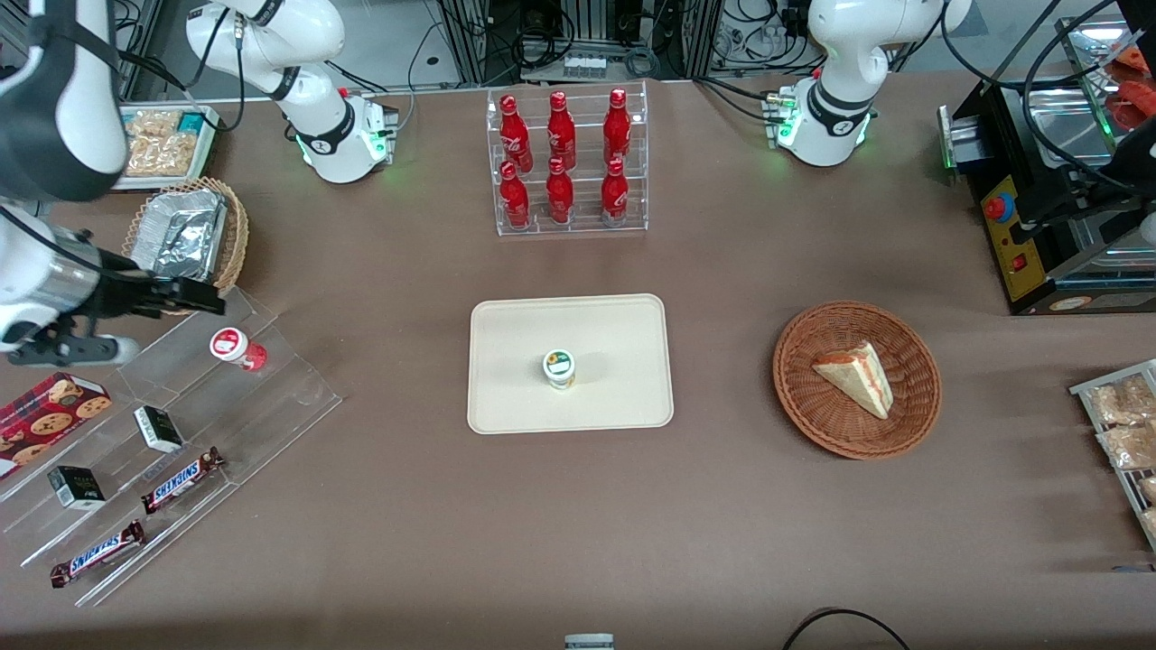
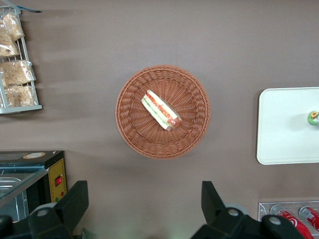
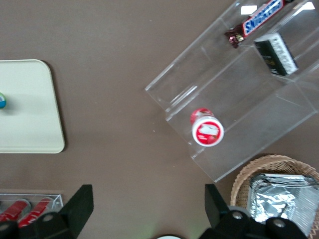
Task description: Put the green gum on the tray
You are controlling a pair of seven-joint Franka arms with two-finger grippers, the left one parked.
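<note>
The green gum point(image 1: 560, 368), a small white bottle with a green-and-white lid, stands upright near the middle of the cream tray point(image 1: 506, 397). It also shows in the left wrist view point(image 2: 313, 118) and at the edge of the right wrist view point(image 3: 2, 100), on the tray point(image 3: 30, 124). My right gripper point(image 1: 194, 298) is open and empty, high above the table at the working arm's end, over bare table beside the clear acrylic stand point(image 1: 289, 397). In the right wrist view the gripper point(image 3: 148, 206) has only bare table between its fingers.
A red-lidded bottle point(image 1: 237, 348) lies on the acrylic stand, also seen in the right wrist view point(image 3: 206, 128), with Snickers bars point(image 1: 181, 479) and small dark boxes. A wicker basket of foil point(image 1: 185, 236) stands nearby. A rack of red bottles point(image 1: 564, 162) and a sandwich basket point(image 1: 856, 379) flank the tray.
</note>
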